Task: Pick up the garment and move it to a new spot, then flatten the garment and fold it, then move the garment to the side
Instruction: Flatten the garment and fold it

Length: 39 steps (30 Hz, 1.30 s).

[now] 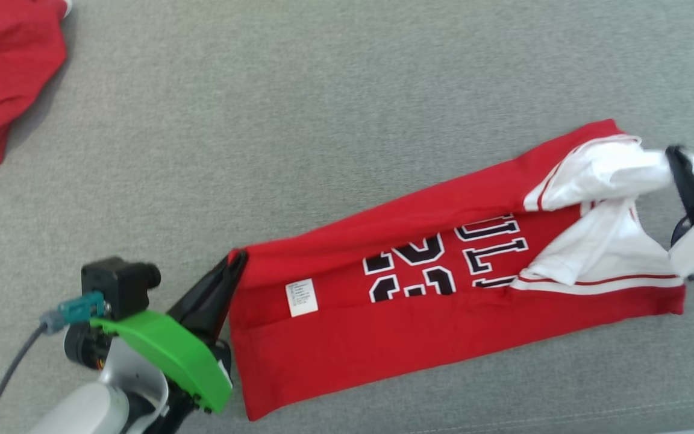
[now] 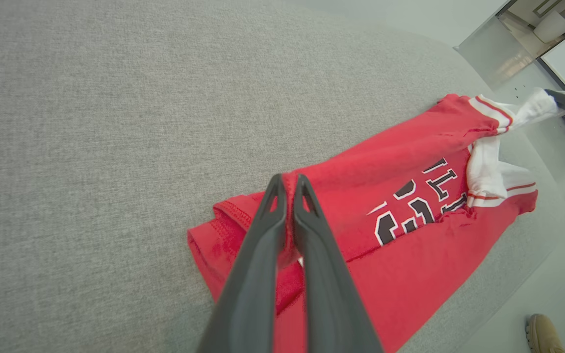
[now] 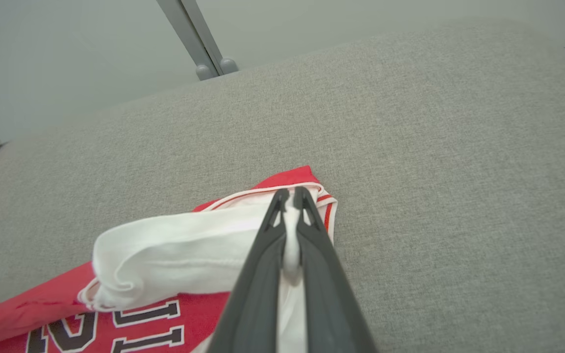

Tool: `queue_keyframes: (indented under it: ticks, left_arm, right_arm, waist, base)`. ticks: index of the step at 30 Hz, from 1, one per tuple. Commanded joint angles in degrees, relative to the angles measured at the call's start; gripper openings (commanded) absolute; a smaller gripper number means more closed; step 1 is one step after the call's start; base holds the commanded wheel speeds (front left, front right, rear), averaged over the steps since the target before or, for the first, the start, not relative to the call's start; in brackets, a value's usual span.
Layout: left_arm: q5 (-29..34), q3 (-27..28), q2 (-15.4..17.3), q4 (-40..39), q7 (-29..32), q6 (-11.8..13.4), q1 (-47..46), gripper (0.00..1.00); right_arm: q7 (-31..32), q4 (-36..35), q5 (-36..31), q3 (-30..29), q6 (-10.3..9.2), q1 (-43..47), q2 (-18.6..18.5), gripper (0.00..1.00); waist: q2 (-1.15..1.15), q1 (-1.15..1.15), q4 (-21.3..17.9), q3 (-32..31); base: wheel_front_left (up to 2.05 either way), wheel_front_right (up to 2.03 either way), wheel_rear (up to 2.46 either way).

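We see the red jersey [image 1: 419,325] lying along the near right of the grey cushion [image 1: 323,108], the left gripper [image 1: 237,259] clamped on its left hem corner and the right gripper [image 1: 673,155] on its white trim, and we judge this light, limp cloth best held at edges.

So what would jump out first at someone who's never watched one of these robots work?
The bright red jersey with black-and-white lettering, lying stretched across the grey surface. Both its ends are pinched: the left gripper is shut on the red hem corner, and the right gripper is shut on the white trim. A second red cloth lies bunched at the head view's upper left.
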Motion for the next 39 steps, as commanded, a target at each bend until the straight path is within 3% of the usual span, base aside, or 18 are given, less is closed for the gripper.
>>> queue_keyframes:
  ticks: [1,4,6,7,8,9,18,21,23,28,34,35,36,39]
  left_arm:
    - [-0.37,-0.04,0.33,-0.05,-0.83,0.56,1.83,0.00]
    - [-0.43,-0.31,-0.12,0.41,-2.05,1.34,3.95,0.00]
    - [0.15,-0.44,-0.56,1.06,-2.95,2.04,4.90,0.38]
    - [0.14,-0.73,-0.76,1.60,-3.15,2.20,5.64,1.00]
    - [0.30,-0.94,-0.83,2.14,-3.33,2.47,6.05,1.00]
    - [1.09,-1.15,-0.77,2.83,-3.83,2.62,6.24,1.00]
    - [8.24,0.85,-4.04,6.11,-17.25,5.54,10.33,1.00]
    - [12.75,3.72,-6.74,6.81,-18.91,6.42,12.33,1.00]
    - [16.16,7.94,-10.33,5.92,-19.06,6.65,13.17,1.00]
    - [25.30,16.84,-18.40,6.59,-18.95,2.86,17.01,1.00]
    - [32.76,24.99,-26.19,10.15,-18.96,-5.19,20.33,1.00]
    - [33.43,25.98,-27.09,10.69,-18.91,-6.27,20.66,1.00]
    - [34.49,27.22,-28.07,11.33,-18.91,-7.62,20.89,1.00]
    - [36.48,30.36,-30.32,12.58,-18.92,-10.56,21.87,1.00]
  right_arm:
    - [-0.08,-0.61,0.24,-0.36,-0.06,1.82,1.11,0.00]
    - [-0.34,-0.36,-0.41,-0.79,-0.06,3.94,2.59,0.00]
    - [-0.77,0.96,-1.19,-0.52,-0.06,4.56,3.70,0.00]
    - [-0.69,1.90,-1.53,-0.10,-0.06,4.77,4.46,0.05]
    - [-0.53,2.35,-2.04,0.78,-0.05,5.05,4.41,0.43]
    - [-0.37,3.26,-2.99,1.29,-0.04,5.41,4.07,1.00]
    - [-0.70,6.74,-5.66,1.45,-0.05,2.82,2.87,1.00]
    - [1.29,9.46,-7.00,2.05,-0.05,0.79,1.97,1.00]
    - [2.56,12.11,-8.04,2.38,-0.05,-0.95,1.46,1.00]
    - [5.42,20.63,-10.45,3.20,-0.05,-4.95,1.67,1.00]
    - [5.60,29.95,-10.85,2.50,-0.05,-6.60,2.53,1.00]
    - [5.21,30.97,-10.66,1.94,-0.05,-6.73,2.79,0.71]
    - [4.88,31.95,-9.80,2.05,-0.03,-6.84,3.10,0.00]
    - [3.19,33.43,-7.77,1.28,-0.04,-7.45,2.85,0.00]
  waist:
    - [0.00,0.00,-2.22,-1.97]
    - [0.00,0.00,-2.75,-2.11]
    - [0.00,0.00,-3.05,-2.01]
    - [0.00,0.00,-3.23,-2.01]
    - [0.00,0.00,-3.32,-2.01]
    - [0.00,0.00,-3.38,-1.97]
    - [0.00,0.00,-3.39,-2.61]
    - [0.00,0.00,-2.98,-2.93]
    - [0.00,0.00,-2.45,-3.05]
    - [0.00,0.00,-0.51,-3.46]
    - [0.00,0.00,2.51,-4.57]
    - [0.00,0.00,2.85,-4.75]
    - [0.00,0.00,3.16,-4.98]
    - [0.00,0.00,3.41,-5.49]
  base:
    - [0.00,0.00,0.00]
    - [0.00,0.00,0.00]
    - [0.00,0.00,0.00]
    - [0.00,0.00,0.00]
    - [0.00,0.00,0.00]
    - [0.00,0.00,0.00]
    - [0.00,0.00,0.00]
    - [0.00,0.00,0.00]
    - [0.00,0.00,0.00]
    - [0.00,0.00,0.00]
    - [0.00,0.00,0.00]
    - [0.00,0.00,0.00]
    - [0.00,0.00,0.00]
    - [0.00,0.00,0.00]
